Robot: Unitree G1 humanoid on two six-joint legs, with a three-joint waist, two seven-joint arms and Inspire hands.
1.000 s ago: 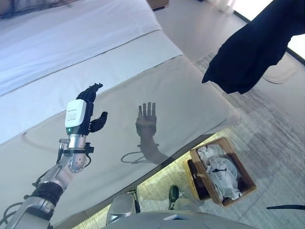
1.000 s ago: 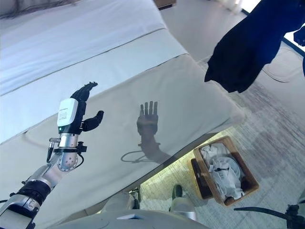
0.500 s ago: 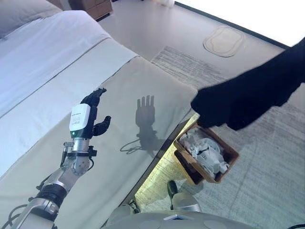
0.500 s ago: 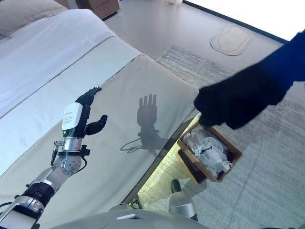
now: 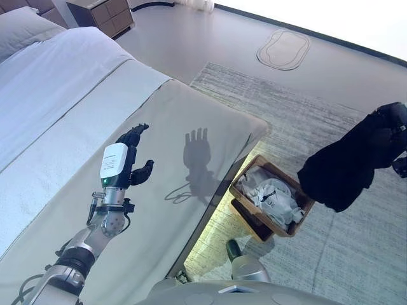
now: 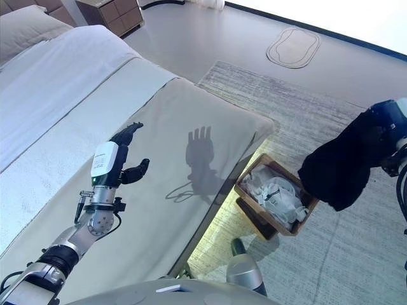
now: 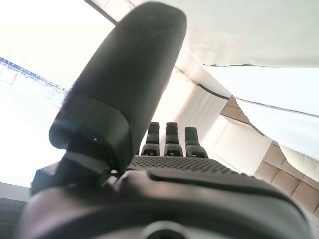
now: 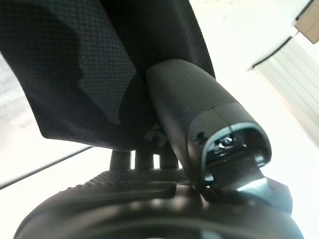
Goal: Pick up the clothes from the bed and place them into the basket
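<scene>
My right hand (image 5: 391,121) is shut on a dark garment (image 5: 340,168) at the far right. The garment hangs above the rug, just to the right of the basket and apart from it. In the right wrist view the thumb (image 8: 199,114) presses against the dark cloth (image 8: 75,64). The wooden basket (image 5: 289,181) stands on the floor beside the bed and holds white clothes (image 5: 270,197). My left hand (image 5: 127,155) is raised above the bed (image 5: 76,127), open and empty, with straight fingers (image 7: 167,139).
A grey rug (image 5: 305,114) lies under the basket. A wooden nightstand (image 5: 102,13) and a pillow (image 5: 19,19) are at the far left. An oval mat (image 5: 283,49) lies on the floor beyond the rug.
The camera has swung up towards the far side of the room. My right hand has brought the dark garment down from high above to just right of the basket. The left hand has moved sideways, still open.
</scene>
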